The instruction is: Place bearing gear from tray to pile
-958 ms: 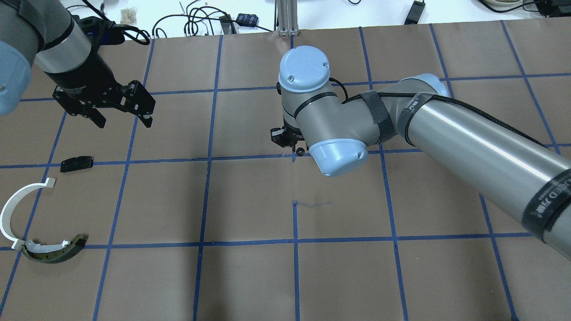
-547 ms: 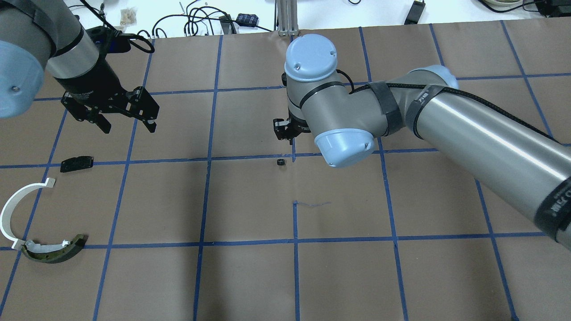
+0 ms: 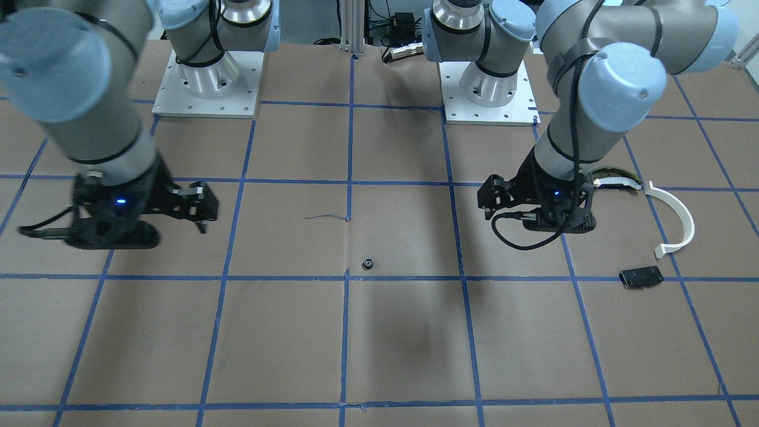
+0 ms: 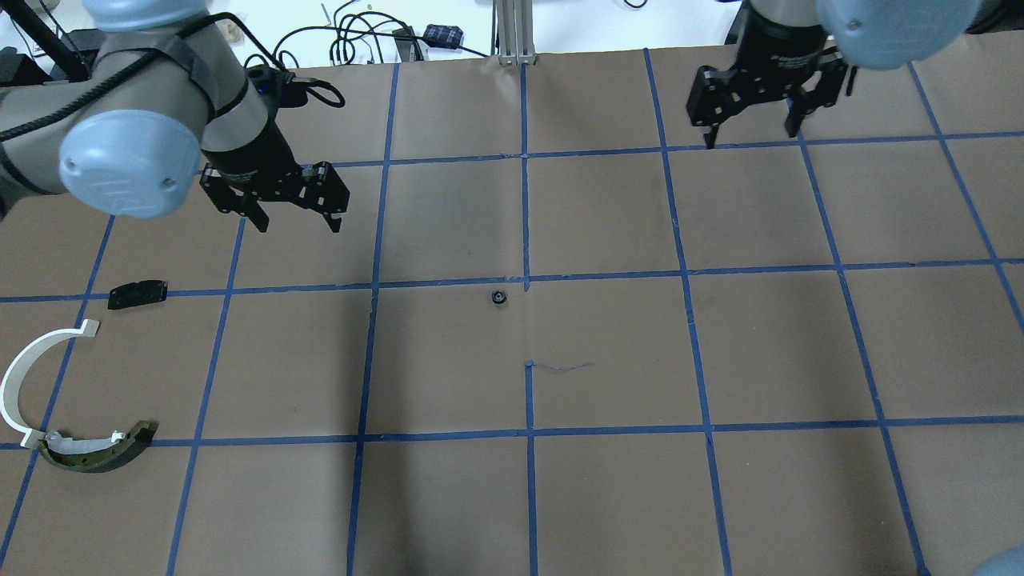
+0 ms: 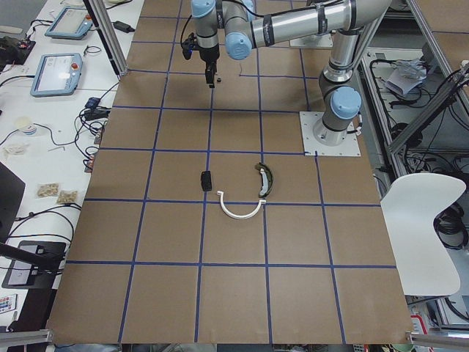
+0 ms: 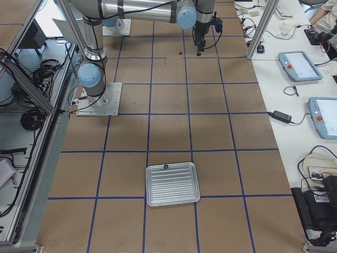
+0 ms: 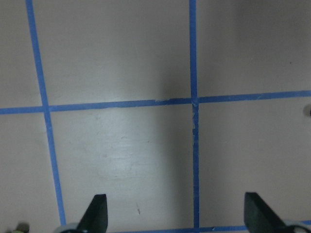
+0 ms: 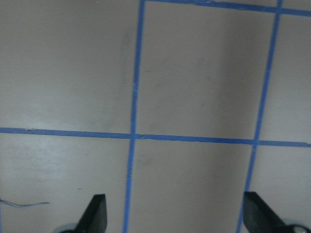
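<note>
The bearing gear (image 4: 499,298), a small black ring, lies alone on the brown paper near the table's centre; it also shows in the front view (image 3: 368,263). The pile lies at the left edge: a white half-ring strip (image 4: 14,376), a curved black-and-tan piece (image 4: 96,453) and a flat black plate (image 4: 138,293). My left gripper (image 4: 298,226) is open and empty, above the table between the pile and the gear. My right gripper (image 4: 750,133) is open and empty at the far right. Both wrist views show only paper and tape between the open fingertips.
The metal tray (image 6: 174,188) sits far off on the robot's right end of the table, with one small dark part (image 6: 166,166) at its rim. A thin wire scrap (image 4: 560,366) lies just below the gear. Cables lie beyond the table's far edge.
My right gripper let go of the bearing gear near the centre, rose and swung away to the far right. My left arm moved right, closer to the centre.
</note>
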You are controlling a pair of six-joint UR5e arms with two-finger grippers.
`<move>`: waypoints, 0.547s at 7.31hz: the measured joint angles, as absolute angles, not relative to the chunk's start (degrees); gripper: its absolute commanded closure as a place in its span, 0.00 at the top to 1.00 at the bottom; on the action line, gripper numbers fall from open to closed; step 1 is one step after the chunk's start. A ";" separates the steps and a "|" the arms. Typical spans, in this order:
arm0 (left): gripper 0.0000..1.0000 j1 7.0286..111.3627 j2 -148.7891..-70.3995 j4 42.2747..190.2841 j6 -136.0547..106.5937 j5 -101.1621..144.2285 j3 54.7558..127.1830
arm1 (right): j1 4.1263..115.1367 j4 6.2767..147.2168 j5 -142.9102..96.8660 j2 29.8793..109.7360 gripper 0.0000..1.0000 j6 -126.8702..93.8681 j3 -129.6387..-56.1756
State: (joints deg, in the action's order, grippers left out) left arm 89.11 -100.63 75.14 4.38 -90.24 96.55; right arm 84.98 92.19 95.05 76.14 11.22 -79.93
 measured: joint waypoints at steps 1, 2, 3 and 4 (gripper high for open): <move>1.00 92.54 -103.50 70.93 2.43 -90.18 96.57 | 77.26 91.63 96.54 76.36 1.00 23.56 -79.56; 1.00 95.91 -106.19 67.44 1.41 -90.11 96.59 | 69.36 91.47 96.91 76.10 1.00 36.18 -79.48; 1.00 99.03 -108.70 65.01 0.86 -90.00 96.59 | 61.57 91.43 96.31 75.16 1.00 49.10 -79.47; 1.00 101.80 -110.77 63.64 0.65 -89.95 96.59 | 54.60 91.55 94.97 73.44 0.99 61.37 -79.49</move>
